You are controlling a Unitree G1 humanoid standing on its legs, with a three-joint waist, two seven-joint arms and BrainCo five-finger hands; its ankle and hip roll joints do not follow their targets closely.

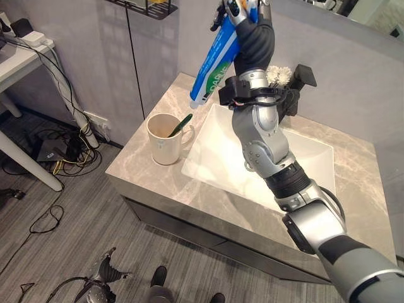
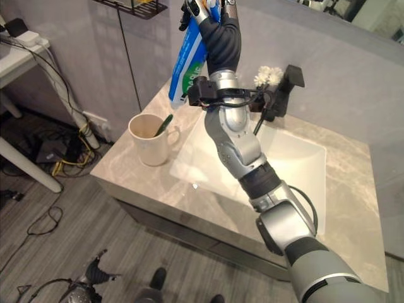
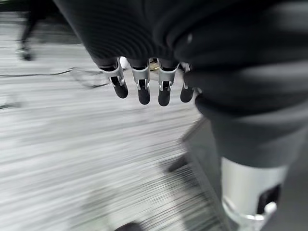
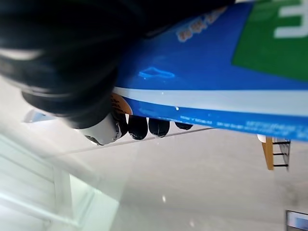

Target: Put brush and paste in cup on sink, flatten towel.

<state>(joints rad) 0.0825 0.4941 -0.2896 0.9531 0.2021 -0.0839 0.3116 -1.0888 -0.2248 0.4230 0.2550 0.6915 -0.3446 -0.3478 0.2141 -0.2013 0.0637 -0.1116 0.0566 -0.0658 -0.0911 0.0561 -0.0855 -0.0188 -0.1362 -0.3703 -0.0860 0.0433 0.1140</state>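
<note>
Marble-patterned surface [image 1: 158, 183] with white inset sink [image 1: 214, 158] at centre. Right hand [image 1: 243, 16] raised high above the sink's far-left corner, fingers [image 4: 137, 127] curled round a blue, white and green toothpaste tube [image 1: 214, 69]; tube body lying across the palm side of the fingers, long end hanging down and tilted toward the cup. Cream cup [image 1: 165, 139] upright on the surface just left of the sink, green toothbrush [image 1: 181, 125] leaning inside it. Left hand [image 3: 144, 82] low over grey floor [image 3: 72, 159], fingers relaxed, holding nothing.
</note>
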